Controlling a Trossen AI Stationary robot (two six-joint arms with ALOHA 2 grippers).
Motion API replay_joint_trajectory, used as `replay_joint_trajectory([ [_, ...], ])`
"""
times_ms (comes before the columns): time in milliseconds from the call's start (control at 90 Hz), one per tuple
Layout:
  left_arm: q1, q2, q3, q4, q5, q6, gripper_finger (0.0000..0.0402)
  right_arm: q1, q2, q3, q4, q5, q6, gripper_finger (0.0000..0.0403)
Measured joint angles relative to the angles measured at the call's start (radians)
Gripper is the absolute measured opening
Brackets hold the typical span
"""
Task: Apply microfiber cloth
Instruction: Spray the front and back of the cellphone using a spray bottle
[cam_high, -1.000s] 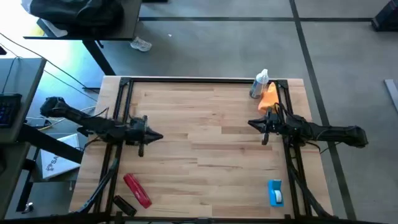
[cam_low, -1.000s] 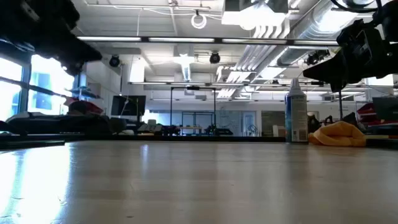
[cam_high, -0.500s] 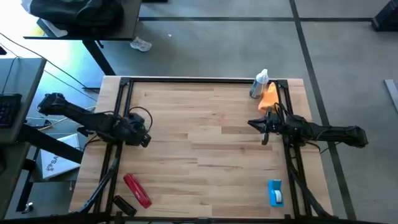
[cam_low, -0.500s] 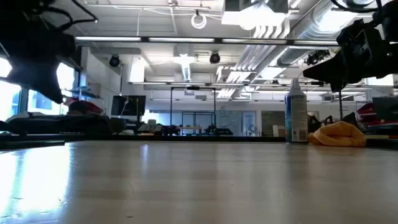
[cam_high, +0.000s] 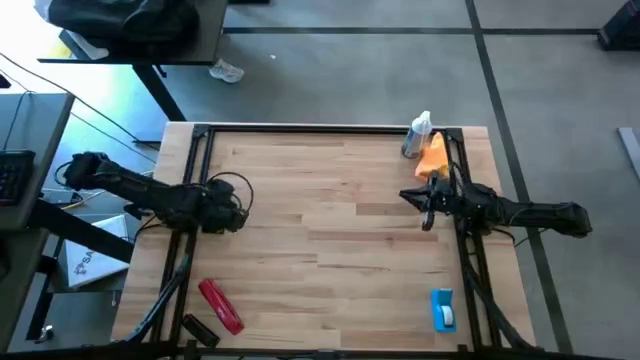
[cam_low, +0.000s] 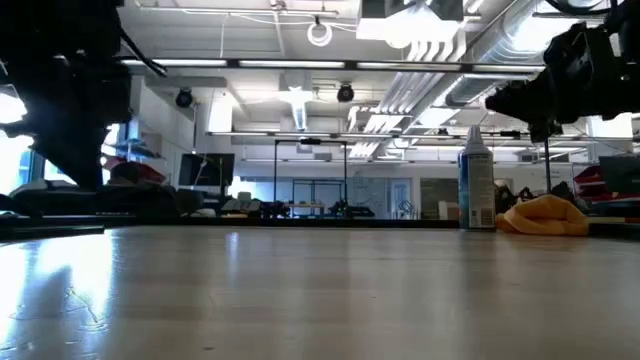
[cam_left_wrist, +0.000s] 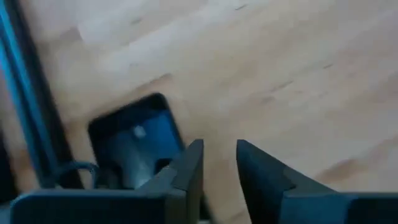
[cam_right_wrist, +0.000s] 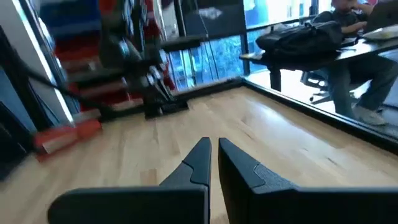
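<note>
Microfiber cloth (cam_high: 433, 157) sits crumpled at the far right corner of my counter (cam_high: 330, 210), touching the white spray bottle (cam_high: 417, 135) that stands upright beside it; from table height I see the orange heap (cam_low: 546, 215) just next to the bottle (cam_low: 477, 190). My right claw (cam_high: 413, 201) hangs above the boards near the cloth without touching it, its fingers (cam_right_wrist: 196, 163) clenched almost together on nothing. My left claw (cam_high: 236, 212) hovers over the left side, well apart from the cloth, its fingers (cam_left_wrist: 189, 171) parted by a narrow gap and empty. The counter is pale wood planking edged by a dark frame. At the near edge lie a red oblong object (cam_high: 221, 305) on the left and a blue-and-white item (cam_high: 442, 309) on the right. Beyond, I see grey floor, a desk with a black bag (cam_right_wrist: 314, 37), and a seated person (cam_right_wrist: 360, 59).
</note>
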Motion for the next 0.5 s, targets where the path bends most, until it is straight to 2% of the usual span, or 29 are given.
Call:
replay_joint_trajectory([
  [100,0.079,0.052,0.0,0.022,0.081,0.134,0.0098,0.0,0.0,0.0,0.063,0.008,0.069,0.0],
  [300,0.272,0.162,0.0,-0.027,0.292,0.3,0.0084,0.0,0.0,0.0,0.159,0.017,0.069,0.0],
  [500,0.35,0.21,0.009,-0.026,0.312,0.383,0.0079,0.0,0.0,0.0,0.189,0.017,0.075,0.0],
])
